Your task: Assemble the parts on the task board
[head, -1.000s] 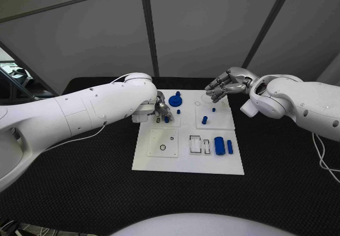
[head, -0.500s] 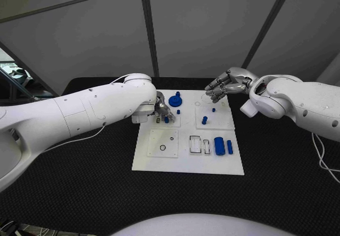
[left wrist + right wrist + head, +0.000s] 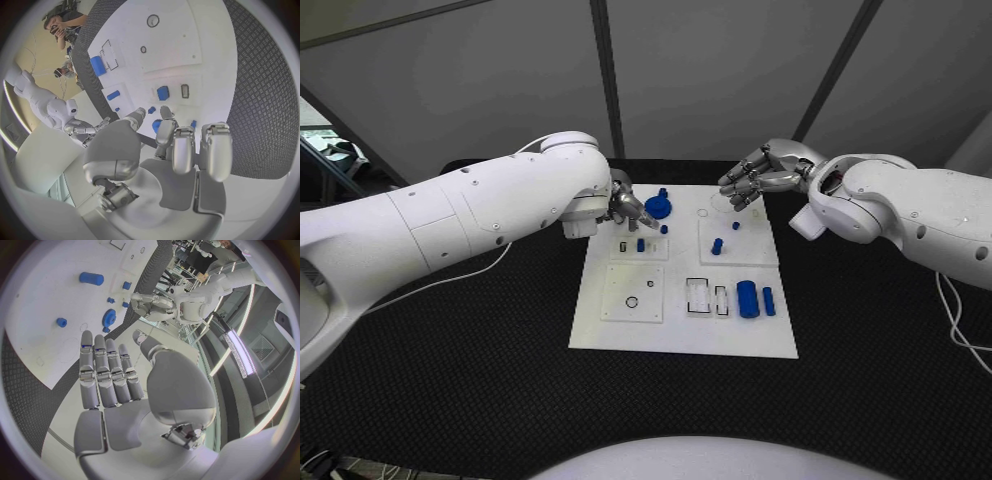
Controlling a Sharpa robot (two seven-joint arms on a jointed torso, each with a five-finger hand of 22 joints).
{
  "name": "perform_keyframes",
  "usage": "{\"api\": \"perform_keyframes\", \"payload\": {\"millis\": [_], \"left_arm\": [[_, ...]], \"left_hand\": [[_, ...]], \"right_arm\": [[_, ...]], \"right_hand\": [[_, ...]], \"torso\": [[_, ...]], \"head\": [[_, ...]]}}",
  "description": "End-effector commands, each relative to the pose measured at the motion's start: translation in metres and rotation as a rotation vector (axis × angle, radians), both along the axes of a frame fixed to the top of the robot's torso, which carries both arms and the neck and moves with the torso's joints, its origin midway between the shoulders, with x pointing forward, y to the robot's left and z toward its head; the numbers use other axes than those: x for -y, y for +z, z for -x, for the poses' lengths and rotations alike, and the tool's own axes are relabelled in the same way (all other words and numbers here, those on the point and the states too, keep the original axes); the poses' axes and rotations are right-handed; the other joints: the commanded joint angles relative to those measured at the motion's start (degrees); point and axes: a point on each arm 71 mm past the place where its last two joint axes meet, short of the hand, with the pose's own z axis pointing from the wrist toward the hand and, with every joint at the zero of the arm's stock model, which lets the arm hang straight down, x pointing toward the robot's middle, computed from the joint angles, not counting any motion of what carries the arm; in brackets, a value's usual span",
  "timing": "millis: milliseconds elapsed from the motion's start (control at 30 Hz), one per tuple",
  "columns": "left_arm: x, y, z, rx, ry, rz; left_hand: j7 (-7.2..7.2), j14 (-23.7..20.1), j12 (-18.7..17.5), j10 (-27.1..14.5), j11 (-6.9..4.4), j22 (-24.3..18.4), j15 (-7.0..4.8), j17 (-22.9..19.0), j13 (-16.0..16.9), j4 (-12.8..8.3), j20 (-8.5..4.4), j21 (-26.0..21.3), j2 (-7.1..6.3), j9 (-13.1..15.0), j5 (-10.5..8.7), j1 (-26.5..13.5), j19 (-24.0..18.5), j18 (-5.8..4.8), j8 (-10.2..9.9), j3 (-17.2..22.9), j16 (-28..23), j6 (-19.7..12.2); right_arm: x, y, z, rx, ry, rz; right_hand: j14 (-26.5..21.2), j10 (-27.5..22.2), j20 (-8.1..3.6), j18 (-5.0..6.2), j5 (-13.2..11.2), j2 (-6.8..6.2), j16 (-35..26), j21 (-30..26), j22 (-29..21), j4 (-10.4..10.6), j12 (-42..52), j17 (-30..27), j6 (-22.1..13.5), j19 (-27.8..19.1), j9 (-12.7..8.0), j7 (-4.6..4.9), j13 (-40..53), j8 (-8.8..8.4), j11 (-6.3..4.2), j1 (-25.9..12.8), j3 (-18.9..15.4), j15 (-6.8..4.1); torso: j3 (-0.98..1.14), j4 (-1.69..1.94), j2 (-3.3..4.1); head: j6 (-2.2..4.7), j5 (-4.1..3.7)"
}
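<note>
The white task board (image 3: 678,325) lies mid-table. My left hand (image 3: 629,208) hovers over its far left corner, fingers apart, holding nothing; the left wrist view shows its fingers (image 3: 182,150) above the board. Just beside it sits a blue gear (image 3: 658,207), also seen from the right wrist (image 3: 109,318). A small blue peg (image 3: 640,244) stands uncovered in front of the left hand. My right hand (image 3: 754,178) hangs over the far right corner, fingers (image 3: 106,375) stretched side by side and empty. Two more pegs (image 3: 717,244) stand on the right half, and two blue cylinders (image 3: 747,298) lie near the right edge.
A panel with two black rings takes up the board's near left quarter, with rectangular slots beside it. Black matting (image 3: 473,370) surrounds the board. My left arm (image 3: 459,225) reaches across the table's left side, and the right arm (image 3: 906,210) across its right.
My left hand has lifted back and away from the small blue peg, which now stands free on the board. The right hand has stayed where it was.
</note>
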Motion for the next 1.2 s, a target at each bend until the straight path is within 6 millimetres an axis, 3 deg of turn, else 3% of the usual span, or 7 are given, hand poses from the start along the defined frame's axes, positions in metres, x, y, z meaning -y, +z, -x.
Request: {"api": "perform_keyframes", "payload": {"millis": [33,233,367,433,567,833,1200], "left_arm": [[-0.002,0.005,0.0,-0.003,0.009,-0.012],[-0.009,0.014,-0.003,-0.005,0.022,0.011],[-0.023,0.02,-0.012,0.011,0.065,0.022],[-0.031,0.022,-0.018,0.019,0.086,0.029],[-0.042,0.022,-0.029,0.027,0.109,0.043],[-0.049,0.015,-0.041,0.007,0.106,0.025],[-0.048,0.002,-0.046,0.004,0.099,-0.031]], "left_hand": [[-0.06,5.94,-0.03,-0.05,-0.19,12.79,-0.49,15.06,-0.03,0.29,-0.46,-0.06,-0.38,0.08,-0.3,0.02,4.51,-2.22,-0.17,-0.08,0.14,0.23],[0.18,5.94,-0.88,-1.13,0.0,11.85,-0.35,15.06,-1.06,1.31,-0.37,-1.41,-0.58,-0.48,-0.31,1.5,3.93,-1.87,-1.16,0.04,0.14,-0.29],[1.72,5.76,-3.15,-4.03,1.23,10.14,0.66,14.73,-3.69,1.03,0.34,-3.9,-0.04,-4.99,-0.47,4.54,2.88,-1.29,-6.63,0.62,-0.17,-2.31],[2.87,5.31,-6.14,-7.46,2.01,9.0,1.4,13.95,-7.32,0.74,1.04,-5.59,0.0,-8.19,-0.19,5.52,2.15,-0.93,-9.78,0.58,-0.89,-2.88],[3.27,4.85,-7.19,-8.52,2.67,7.98,1.93,13.21,-8.61,-0.93,1.6,-7.15,0.44,-11.38,-0.32,7.87,1.51,-0.57,-12.27,1.09,-1.58,-2.56],[3.66,4.92,-6.74,-7.99,3.01,7.53,2.36,13.39,-8.24,-3.45,2.14,-7.94,2.65,-15.81,-0.23,9.95,1.21,-0.38,-15.0,2.64,-1.42,-1.55],[3.99,5.74,-5.19,-6.58,3.37,8.71,2.64,14.72,-6.89,-0.45,2.43,-6.31,1.42,-18.59,-0.32,5.2,2.0,-0.75,-15.96,-0.59,-0.17,-0.68]], "right_arm": [[-0.002,0.002,0.0,0.007,0.01,-0.006],[-0.002,0.001,-0.001,0.006,0.01,-0.006],[-0.002,0.001,-0.001,0.005,0.011,-0.005],[-0.002,0.0,-0.001,0.004,0.011,-0.005],[-0.002,0.0,-0.001,0.002,0.012,-0.006],[-0.003,-0.002,-0.001,0.0,0.015,-0.007],[-0.004,-0.003,-0.001,0.001,0.015,-0.009]], "right_hand": [[-0.45,-0.42,0.12,0.18,0.29,0.11,-0.09,-0.3,-0.05,0.02,-0.11,-0.09,-0.22,0.37,-0.02,0.34,0.07,-0.13,-0.15,-0.56,-0.22,0.02],[-0.45,-0.42,0.12,0.18,0.29,0.11,-0.09,-0.3,-0.05,0.02,-0.11,-0.09,-0.22,0.37,-0.02,0.34,0.07,-0.13,-0.15,-0.56,-0.22,0.02],[-0.45,-0.42,0.13,0.18,0.3,0.14,-0.09,-0.33,-0.08,0.04,-0.11,-0.11,-0.22,0.39,-0.02,0.34,0.07,-0.13,-0.15,-0.59,-0.26,0.02],[-0.45,-0.42,0.13,0.18,0.3,0.14,-0.09,-0.33,-0.08,0.04,-0.11,-0.11,-0.22,0.39,-0.02,0.34,0.07,-0.13,-0.15,-0.59,-0.26,0.02],[-0.44,-0.42,0.13,0.19,0.32,0.2,-0.08,-0.35,-0.1,0.04,-0.1,-0.13,-0.22,0.41,-0.02,0.32,0.07,-0.13,-0.16,-0.56,-0.24,0.02],[-0.44,-0.42,0.13,0.19,0.32,0.2,-0.08,-0.35,-0.1,0.04,-0.1,-0.13,-0.22,0.41,-0.02,0.32,0.07,-0.13,-0.16,-0.56,-0.24,0.02],[-0.44,-0.42,0.13,0.19,0.32,0.2,-0.08,-0.35,-0.1,0.04,-0.1,-0.13,-0.22,0.41,-0.02,0.32,0.07,-0.13,-0.16,-0.56,-0.24,0.02]], "torso": [[-0.04,-0.08,0.0],[-0.04,-0.04,0.0],[-0.02,-0.01,0.01],[-0.03,0.02,0.02],[-0.09,-0.05,0.08],[-0.24,-0.24,0.28],[-0.26,-0.29,0.35]], "head": [[0.11,0.12],[0.38,0.02],[1.01,0.01],[1.46,0.07],[1.96,0.19],[2.58,0.52],[2.48,0.78]]}}
